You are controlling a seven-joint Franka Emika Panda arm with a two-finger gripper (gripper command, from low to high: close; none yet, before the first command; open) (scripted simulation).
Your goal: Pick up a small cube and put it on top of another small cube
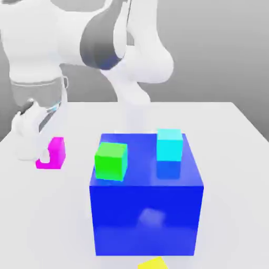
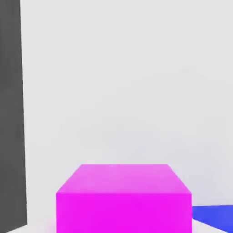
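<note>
Gripping the pink cube

Gripper (image 1: 43, 152) at the exterior view's left, fingers clamped on the pink cube (image 1: 52, 153), at the table (image 1: 231, 136) surface beside the blue block (image 1: 147, 210). Green cube (image 1: 111, 161) and cyan cube (image 1: 169, 144) rest apart on the block's top. Yellow object (image 1: 153, 263) lies at the block's near edge. Hand view: pink cube (image 2: 123, 200) close, blue block (image 2: 214, 216) beyond.

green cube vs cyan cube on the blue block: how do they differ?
Colour: the green cube is bright green, the cyan cube pale cyan.
Place: the green cube sits at the exterior view's left edge of the blue block, the cyan cube nearer its far right.
Pose: the green cube looks turned slightly, the cyan one squarer to the block.
Shared: both small, plain-faced, resting on the block.
</note>
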